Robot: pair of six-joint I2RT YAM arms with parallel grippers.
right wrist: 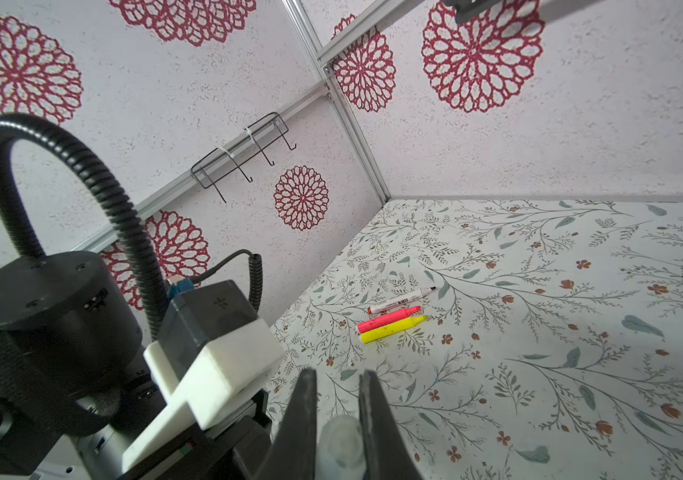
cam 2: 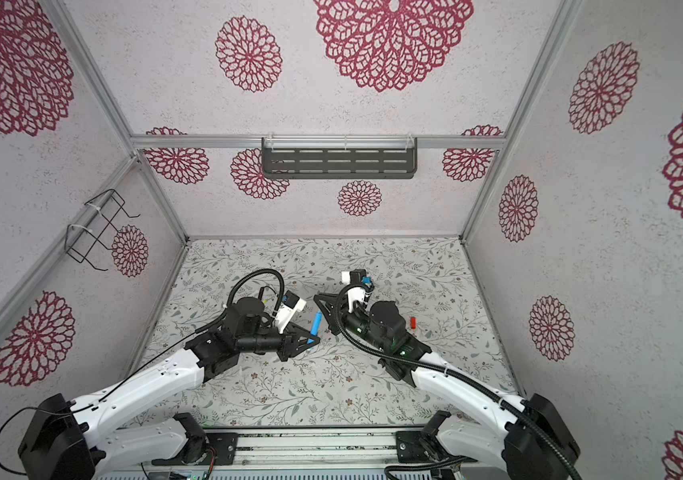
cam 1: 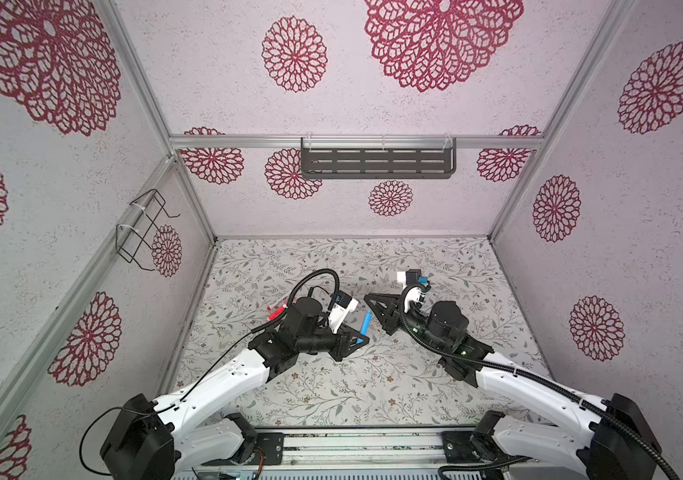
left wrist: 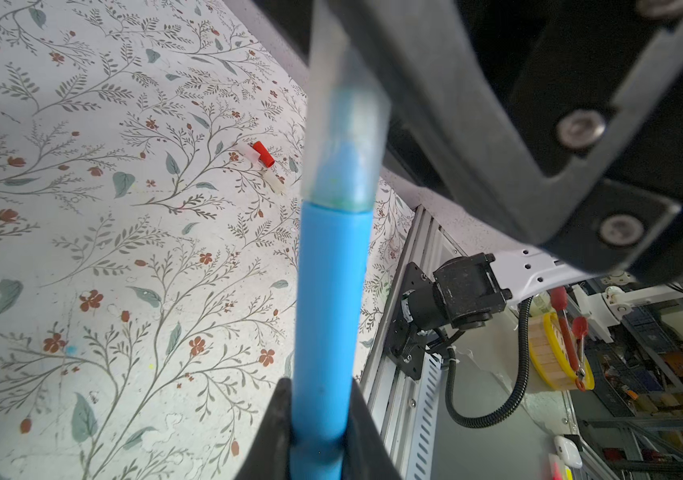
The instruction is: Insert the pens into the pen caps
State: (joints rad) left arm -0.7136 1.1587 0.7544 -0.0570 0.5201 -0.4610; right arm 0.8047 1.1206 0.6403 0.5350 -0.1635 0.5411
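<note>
both arms angled inward, left claw and right claw pinched tight, tips close together

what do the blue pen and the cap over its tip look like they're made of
the blue pen looks like opaque plastic, smooth and matte, evenly coloured. the clear cap looks like translucent plastic, slightly frosted: the blue tip shows through its wall.

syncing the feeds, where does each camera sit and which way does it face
Top views: high in front, looking down at the table and back wall; left arm and right arm show.
Left wrist: on the left arm, looks along left gripper and blue pen toward the right arm's base.
Right wrist: on the right arm, looks past right gripper toward the back-left corner; left arm shows.
Shared: both wrist views show the clear cap.
</note>
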